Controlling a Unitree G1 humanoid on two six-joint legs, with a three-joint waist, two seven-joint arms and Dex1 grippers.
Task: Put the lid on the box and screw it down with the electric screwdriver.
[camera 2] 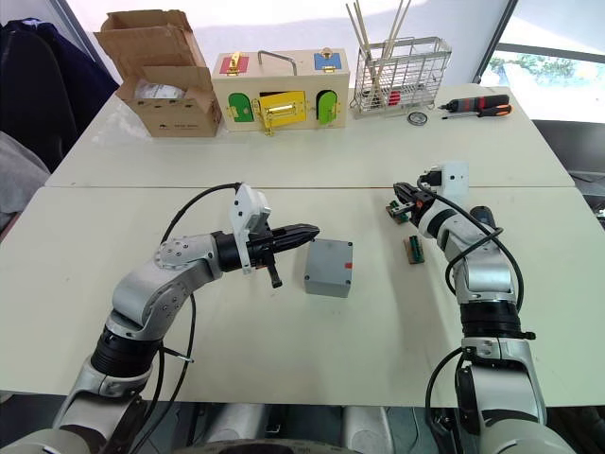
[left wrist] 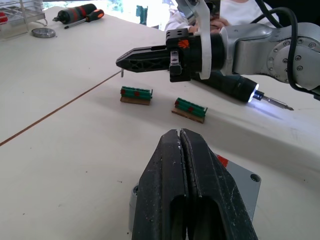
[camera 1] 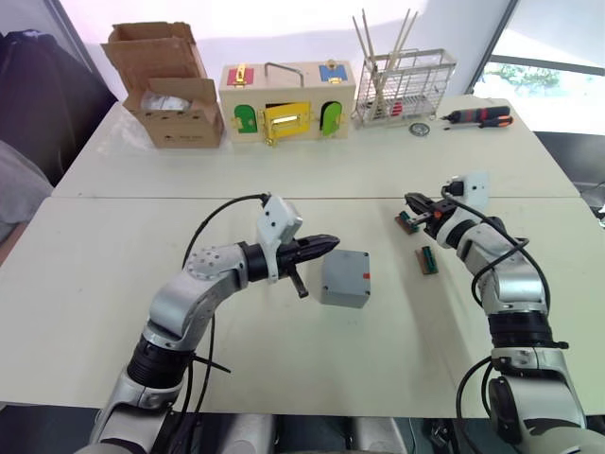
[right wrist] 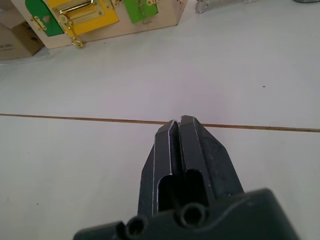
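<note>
The grey box stands in the middle of the near table, with a red mark on its side. The lid lies flat on top of it; one corner screw hole shows in the left wrist view. My left gripper is shut and empty, its tip just left of the box and slightly above it. My right gripper is shut on a small screw, hovering to the right of the box over a green terminal block. The electric screwdriver lies on the table beside my right forearm, its tip light on.
A second green terminal block lies right of the box. On the far table stand a cardboard carton, a wooden box with coloured doors and a wire basket. A red-and-black hand screwdriver lies at the far right.
</note>
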